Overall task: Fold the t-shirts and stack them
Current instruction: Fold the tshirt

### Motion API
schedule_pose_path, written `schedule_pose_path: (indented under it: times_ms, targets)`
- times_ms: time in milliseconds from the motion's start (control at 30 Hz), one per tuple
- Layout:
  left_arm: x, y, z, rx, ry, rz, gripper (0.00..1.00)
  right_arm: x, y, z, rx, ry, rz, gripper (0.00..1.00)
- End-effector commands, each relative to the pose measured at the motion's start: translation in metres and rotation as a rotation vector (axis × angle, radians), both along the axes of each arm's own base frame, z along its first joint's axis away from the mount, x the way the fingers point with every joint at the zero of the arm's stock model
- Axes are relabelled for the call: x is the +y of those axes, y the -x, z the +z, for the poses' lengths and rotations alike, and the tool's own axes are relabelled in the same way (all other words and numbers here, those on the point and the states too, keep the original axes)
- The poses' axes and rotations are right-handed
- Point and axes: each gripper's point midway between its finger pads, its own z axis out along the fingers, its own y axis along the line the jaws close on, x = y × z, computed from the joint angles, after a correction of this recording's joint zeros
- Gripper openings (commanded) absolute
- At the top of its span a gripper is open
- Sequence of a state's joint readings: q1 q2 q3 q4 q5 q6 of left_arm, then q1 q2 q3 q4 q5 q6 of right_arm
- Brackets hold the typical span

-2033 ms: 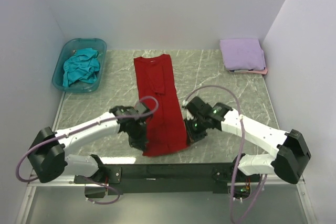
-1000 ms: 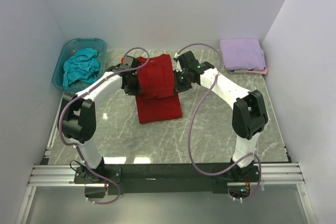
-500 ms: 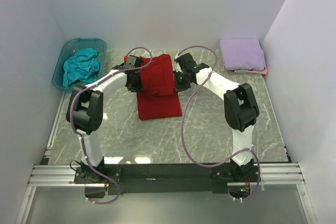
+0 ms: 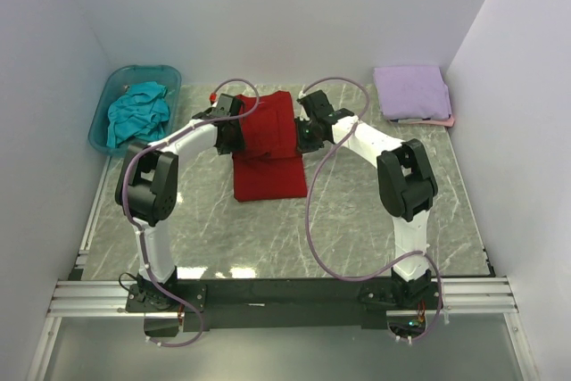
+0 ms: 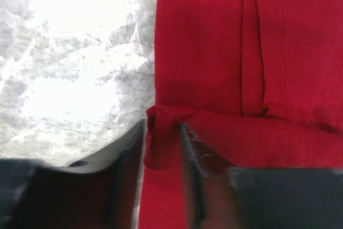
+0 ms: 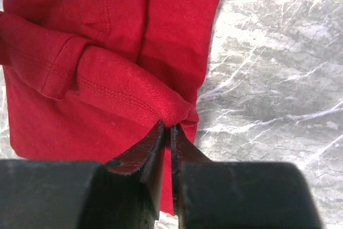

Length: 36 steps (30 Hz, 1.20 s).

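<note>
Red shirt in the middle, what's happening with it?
Two robot arms are folding the red t-shirt: it lies doubled over. The right claw pinches one folded edge; the left claw has its fingers slightly apart around the opposite edge. A lavender t-shirt sits folded at far right; a teal t-shirt lies crumpled in the tub.

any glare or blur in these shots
Left wrist: strong glare washes out the table, left gripper slightly soft. Right wrist: deep red t-shirt stitching sharp. Top external: evenly lit, small reflections on the table's near edge.
</note>
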<state>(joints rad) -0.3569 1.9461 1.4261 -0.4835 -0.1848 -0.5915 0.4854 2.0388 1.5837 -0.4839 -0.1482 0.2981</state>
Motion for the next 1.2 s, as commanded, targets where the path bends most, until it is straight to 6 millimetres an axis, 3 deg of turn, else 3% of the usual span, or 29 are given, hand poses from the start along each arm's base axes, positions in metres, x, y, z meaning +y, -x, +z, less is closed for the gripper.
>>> schedule_pose_path:
  times_ms: [0, 100, 167, 200, 267, 300, 333, 400, 467, 500, 533, 633, 867, 967, 1067, 1100, 1133, 1167]
  targets:
    - [0.008, -0.008, 0.015, -0.060, -0.014, 0.042, 0.47, -0.002, -0.017, 0.014, -0.068, -0.012, -0.031, 0.21]
    - [0.012, -0.008, 0.036, -0.097, -0.013, 0.059, 0.66, -0.003, -0.018, 0.040, -0.120, -0.040, -0.057, 0.32]
    - [0.012, -0.005, 0.057, -0.129, 0.007, 0.068, 0.74, -0.006, -0.014, 0.047, -0.138, -0.045, -0.078, 0.39]
    - [0.012, 0.000, 0.059, -0.129, 0.011, 0.069, 0.76, -0.005, -0.015, 0.063, -0.176, -0.068, -0.084, 0.41]
    - [0.013, 0.008, 0.078, -0.160, 0.040, 0.089, 0.77, -0.005, -0.007, 0.065, -0.184, -0.089, -0.084, 0.42]
    - [0.010, 0.014, 0.081, -0.162, 0.051, 0.087, 0.77, 0.004, -0.004, 0.079, -0.216, -0.134, -0.060, 0.42]
    - [0.009, 0.025, 0.085, -0.167, 0.064, 0.084, 0.76, 0.007, 0.004, 0.074, -0.205, -0.144, -0.044, 0.42]
    - [-0.005, 0.040, 0.086, -0.172, 0.111, 0.061, 0.67, 0.024, 0.013, 0.082, -0.220, -0.209, 0.016, 0.41]
    - [-0.016, 0.062, 0.078, -0.156, 0.164, 0.034, 0.57, 0.032, 0.023, 0.073, -0.202, -0.236, 0.043, 0.37]
    - [-0.030, 0.074, 0.067, -0.133, 0.191, -0.001, 0.44, 0.038, 0.023, 0.073, -0.210, -0.256, 0.055, 0.35]
    - [-0.038, 0.081, 0.066, -0.128, 0.214, -0.023, 0.38, 0.047, 0.031, 0.068, -0.190, -0.276, 0.089, 0.33]
    - [-0.060, 0.099, 0.043, -0.064, 0.255, -0.069, 0.28, 0.067, 0.035, 0.055, -0.161, -0.303, 0.146, 0.25]
    - [-0.071, 0.119, -0.003, 0.103, 0.279, -0.070, 0.22, 0.098, 0.038, 0.024, -0.107, -0.338, 0.229, 0.16]
    - [-0.071, 0.129, -0.019, 0.157, 0.270, -0.079, 0.22, 0.101, 0.031, -0.003, -0.079, -0.322, 0.221, 0.16]
    - [-0.067, 0.135, -0.027, 0.187, 0.254, -0.081, 0.21, 0.106, 0.016, -0.005, -0.104, -0.317, 0.218, 0.16]
    - [-0.067, 0.137, -0.030, 0.200, 0.249, -0.082, 0.21, 0.102, 0.008, -0.014, -0.103, -0.295, 0.201, 0.16]
    - [-0.065, 0.139, -0.032, 0.213, 0.243, -0.080, 0.20, 0.104, -0.005, -0.007, -0.136, -0.293, 0.192, 0.16]
    - [-0.065, 0.142, -0.034, 0.225, 0.241, -0.085, 0.20, 0.104, -0.013, -0.014, -0.136, -0.281, 0.183, 0.16]
